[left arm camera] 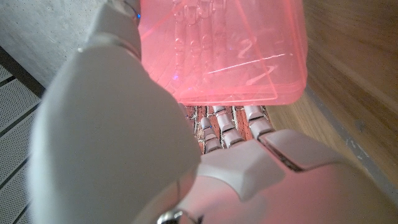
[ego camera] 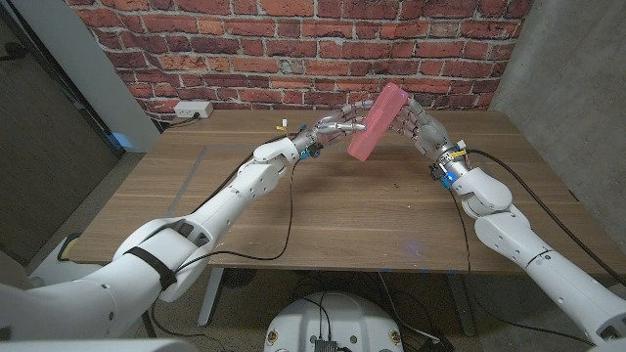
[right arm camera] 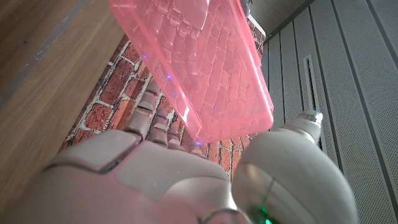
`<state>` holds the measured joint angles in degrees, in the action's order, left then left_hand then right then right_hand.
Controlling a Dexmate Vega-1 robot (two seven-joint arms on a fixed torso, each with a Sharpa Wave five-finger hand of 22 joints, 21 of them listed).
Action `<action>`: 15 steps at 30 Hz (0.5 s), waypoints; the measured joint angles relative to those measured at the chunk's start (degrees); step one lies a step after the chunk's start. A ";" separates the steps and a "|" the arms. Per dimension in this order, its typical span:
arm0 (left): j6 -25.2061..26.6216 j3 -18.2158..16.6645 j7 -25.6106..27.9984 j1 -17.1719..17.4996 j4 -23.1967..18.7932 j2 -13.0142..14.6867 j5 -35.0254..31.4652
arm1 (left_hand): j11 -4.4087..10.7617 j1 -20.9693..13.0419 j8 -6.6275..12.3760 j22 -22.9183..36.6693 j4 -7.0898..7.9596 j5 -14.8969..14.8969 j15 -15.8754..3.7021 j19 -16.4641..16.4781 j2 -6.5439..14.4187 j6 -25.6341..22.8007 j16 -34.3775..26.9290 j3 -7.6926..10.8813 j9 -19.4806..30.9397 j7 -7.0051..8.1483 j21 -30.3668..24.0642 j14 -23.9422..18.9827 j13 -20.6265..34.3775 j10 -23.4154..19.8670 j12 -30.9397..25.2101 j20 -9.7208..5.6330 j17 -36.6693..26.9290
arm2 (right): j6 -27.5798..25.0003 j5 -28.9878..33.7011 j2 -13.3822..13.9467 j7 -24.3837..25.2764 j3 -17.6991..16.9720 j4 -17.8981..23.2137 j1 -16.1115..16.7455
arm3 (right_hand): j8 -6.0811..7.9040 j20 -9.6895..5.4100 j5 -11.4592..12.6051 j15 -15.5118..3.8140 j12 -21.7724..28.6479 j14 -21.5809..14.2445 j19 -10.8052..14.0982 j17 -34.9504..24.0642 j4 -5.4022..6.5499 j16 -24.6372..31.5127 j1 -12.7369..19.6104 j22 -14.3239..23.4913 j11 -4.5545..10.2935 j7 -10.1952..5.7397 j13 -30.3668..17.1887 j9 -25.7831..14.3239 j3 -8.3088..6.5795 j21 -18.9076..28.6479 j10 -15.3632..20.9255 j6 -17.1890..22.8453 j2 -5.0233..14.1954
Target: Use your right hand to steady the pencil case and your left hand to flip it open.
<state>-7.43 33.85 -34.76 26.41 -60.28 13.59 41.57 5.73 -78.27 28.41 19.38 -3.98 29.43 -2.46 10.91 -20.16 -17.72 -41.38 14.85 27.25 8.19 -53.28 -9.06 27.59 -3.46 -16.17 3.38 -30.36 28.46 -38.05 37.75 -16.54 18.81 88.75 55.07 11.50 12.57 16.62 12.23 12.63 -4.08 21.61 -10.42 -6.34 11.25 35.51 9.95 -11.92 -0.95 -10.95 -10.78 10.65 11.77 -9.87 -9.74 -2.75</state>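
Holding the pink pencil case [ego camera: 378, 121] up off the tabletop [ego camera: 323, 210], your left robot hand grips it, upper centre of the head frame, w/ the case tilted and its lower end nearest the wood. Right robot hand has its fingers against the case's other face; it's open, not grasping. Risk, imo: pry too hard w/ the right and the case twists out of the left's hold, dropping to the wood. Room: bare wood below and toward frame bottom; the brick wall [ego camera: 293, 39] sits close behind, so don't swing back.
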 measured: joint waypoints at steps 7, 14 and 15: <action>0.41 0.10 -0.42 -0.01 0.07 0.20 -0.13 | 0.03 0.00 0.43 0.00 -1.96 -0.40 0.00 -0.31 0.00 -0.31 -0.12 1.96 0.28 0.30 0.00 0.00 0.18 -0.63 0.00 -0.31 -0.04 | -0.81 1.45 0.62 1.44 0.28 1.05 0.02 | 0.22 0.00 -0.87 -0.37 1.59 -0.76 1.61 0.00 0.02 0.00 0.36 -0.30 -0.36 1.51 -0.12 -0.19 0.65 -0.72 3.07 0.02 -0.37; 0.97 0.27 -0.64 -0.02 0.03 0.56 -0.45 | 0.23 0.00 0.64 0.00 -1.96 -0.39 0.00 -0.31 0.00 -0.72 -0.59 1.96 0.62 -0.10 0.00 0.00 0.45 -0.84 -0.40 -0.31 -0.08 | -2.23 2.45 1.38 2.36 0.63 2.13 0.16 | -0.24 0.00 -0.87 -0.08 1.59 -1.06 1.61 -0.01 0.26 0.00 0.36 -0.24 -0.54 1.53 -0.16 -0.02 0.88 -0.84 3.67 -0.30 -0.37; 1.17 0.31 -0.63 -0.02 -0.09 0.63 -0.55 | 0.23 0.00 0.64 0.00 -1.96 -0.39 0.00 -0.31 0.00 -0.72 -0.60 1.96 0.75 -0.10 0.00 0.00 0.45 -0.84 -0.40 -0.31 -0.08 | -2.57 2.62 1.63 2.48 0.77 2.47 0.17 | -0.33 0.00 -0.87 -0.08 1.59 -1.06 1.60 0.00 0.26 0.00 0.36 -0.23 -0.54 1.51 -0.16 0.03 0.88 -0.85 3.67 -0.28 -0.37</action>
<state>-6.26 34.16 -35.39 26.39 -60.37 14.22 41.01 5.96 -78.27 29.05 19.38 -5.94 29.04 -2.46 10.60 -20.16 -18.44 -41.98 16.80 28.00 8.08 -53.28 -9.06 28.04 -4.29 -16.56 3.07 -30.44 25.88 -35.43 39.38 -14.06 19.57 91.22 55.24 11.18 12.57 15.75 12.16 14.21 -5.15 23.21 -10.42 -6.08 11.25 35.87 9.72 -12.46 0.56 -11.10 -10.75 11.54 10.92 -6.20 -10.02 -3.12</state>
